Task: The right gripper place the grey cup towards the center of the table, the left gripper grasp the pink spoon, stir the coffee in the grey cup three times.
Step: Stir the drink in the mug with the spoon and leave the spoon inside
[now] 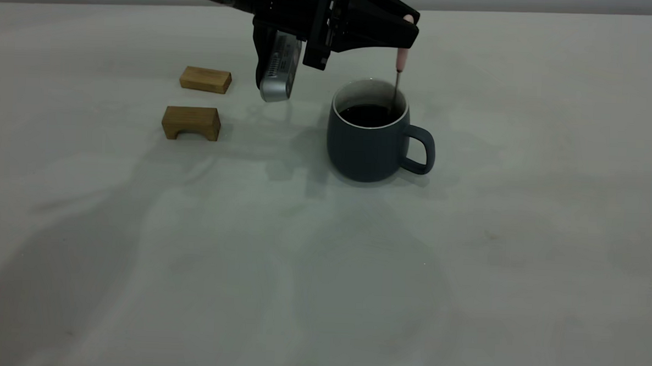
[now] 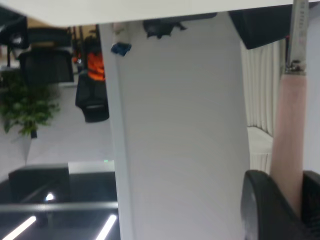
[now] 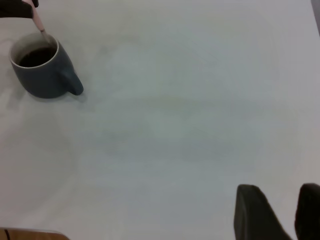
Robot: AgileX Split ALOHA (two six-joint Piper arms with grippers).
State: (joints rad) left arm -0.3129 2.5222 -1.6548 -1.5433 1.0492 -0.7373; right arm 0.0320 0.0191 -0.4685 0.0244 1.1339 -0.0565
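Stirring stage under way, by judgement. Bench: grey cup stands near centre, placement done. Left pincer above cup, clenched on pink spoon; bowl dipped in coffee. Right pincer well apart from cup, released. Stir count unverifiable.

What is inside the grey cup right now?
The grey cup holds dark coffee, with the pink spoon standing in it, held by the left claw. The spoon's bowl is submerged, unseen.

Pale wall behind, white curtain, potted plant, dark office chair, dark ceiling with strip lights
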